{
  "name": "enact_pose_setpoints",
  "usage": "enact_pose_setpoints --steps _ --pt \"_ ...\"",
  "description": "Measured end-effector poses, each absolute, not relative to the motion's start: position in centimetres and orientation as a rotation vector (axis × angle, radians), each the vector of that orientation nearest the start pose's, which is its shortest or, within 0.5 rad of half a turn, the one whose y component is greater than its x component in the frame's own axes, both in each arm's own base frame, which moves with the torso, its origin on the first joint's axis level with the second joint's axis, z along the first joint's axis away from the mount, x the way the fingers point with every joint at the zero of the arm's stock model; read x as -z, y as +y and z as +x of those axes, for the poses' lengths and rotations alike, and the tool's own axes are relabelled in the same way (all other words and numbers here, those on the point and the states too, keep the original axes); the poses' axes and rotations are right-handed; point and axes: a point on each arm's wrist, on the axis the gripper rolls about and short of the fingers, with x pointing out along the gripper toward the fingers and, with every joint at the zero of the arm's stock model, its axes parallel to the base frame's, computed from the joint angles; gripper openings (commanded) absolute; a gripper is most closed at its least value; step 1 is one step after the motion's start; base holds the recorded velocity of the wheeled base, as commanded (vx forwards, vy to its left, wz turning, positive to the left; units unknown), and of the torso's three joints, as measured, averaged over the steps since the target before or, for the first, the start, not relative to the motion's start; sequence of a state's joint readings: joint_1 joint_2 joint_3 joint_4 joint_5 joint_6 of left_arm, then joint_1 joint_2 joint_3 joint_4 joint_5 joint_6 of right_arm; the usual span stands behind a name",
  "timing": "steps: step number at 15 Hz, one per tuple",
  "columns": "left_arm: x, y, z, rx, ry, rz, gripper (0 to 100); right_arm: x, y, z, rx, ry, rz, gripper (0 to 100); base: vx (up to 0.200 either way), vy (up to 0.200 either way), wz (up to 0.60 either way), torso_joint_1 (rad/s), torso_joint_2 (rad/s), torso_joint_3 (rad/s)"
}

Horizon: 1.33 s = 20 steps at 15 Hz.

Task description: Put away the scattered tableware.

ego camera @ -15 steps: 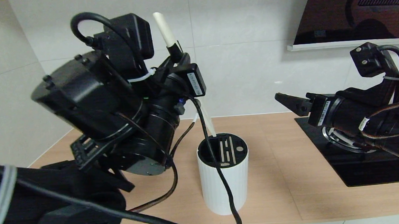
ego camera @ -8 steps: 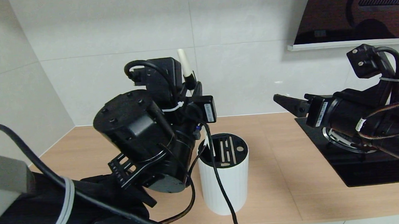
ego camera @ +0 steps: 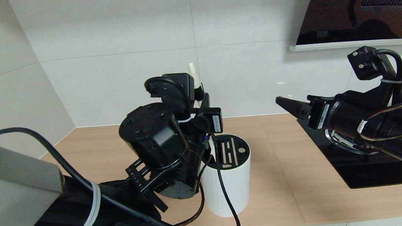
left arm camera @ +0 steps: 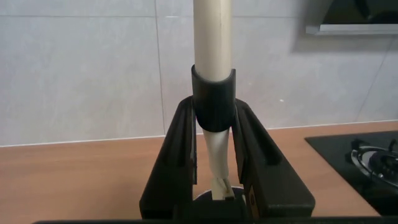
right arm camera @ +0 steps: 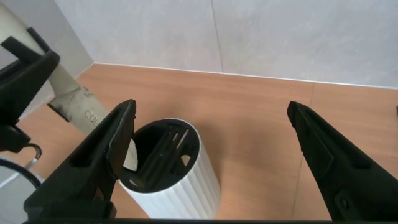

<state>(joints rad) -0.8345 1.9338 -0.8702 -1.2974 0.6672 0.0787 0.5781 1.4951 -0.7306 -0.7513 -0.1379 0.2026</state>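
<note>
A knife with a cream handle [ego camera: 193,71], a black collar and a white blade stands nearly upright with my left gripper [ego camera: 202,100] shut on it. Its blade points down into the large opening of the white ribbed holder [ego camera: 228,181] on the wooden counter. In the left wrist view the fingers clamp the knife [left arm camera: 211,56] at its collar, and the blade [left arm camera: 219,168] runs down between them. My right gripper [ego camera: 291,105] hangs open at the holder's right, above the counter. Its view shows the holder [right arm camera: 177,180] with slots in its top and the knife blade [right arm camera: 74,102] at its rim.
A black hob [ego camera: 361,167] is set into the wooden counter [ego camera: 282,181] under my right arm. A dark range hood [ego camera: 355,9] hangs on the tiled wall above it. A black cable [ego camera: 227,195] from my left arm drapes across the holder's front.
My left arm has come down and moved away from the camera with the knife. The blade has sunk lower into the holder's opening. My right arm has hardly moved.
</note>
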Motion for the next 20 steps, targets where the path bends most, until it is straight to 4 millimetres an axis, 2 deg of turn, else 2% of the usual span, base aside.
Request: enact_pose_setpoints --steps 4,15,20 --pt "-17.1 -25.8 25.3 0.159 -0.168 -0.074 0 -23.1 13.8 21.8 -0.437 0.059 0.194 100 0.0 0.0 0.0 0.0 0.0 0.0" --pt "-9.9 -27.5 25.9 0.183 -0.057 0.029 0 -23.1 13.9 21.8 -0.437 0.06 0.193 100 0.0 0.0 0.0 0.0 0.0 0.0" --pt "-8.5 -27.8 25.4 0.199 -0.029 0.057 0 -23.0 13.9 21.8 -0.437 0.06 0.193 100 0.0 0.0 0.0 0.0 0.0 0.0"
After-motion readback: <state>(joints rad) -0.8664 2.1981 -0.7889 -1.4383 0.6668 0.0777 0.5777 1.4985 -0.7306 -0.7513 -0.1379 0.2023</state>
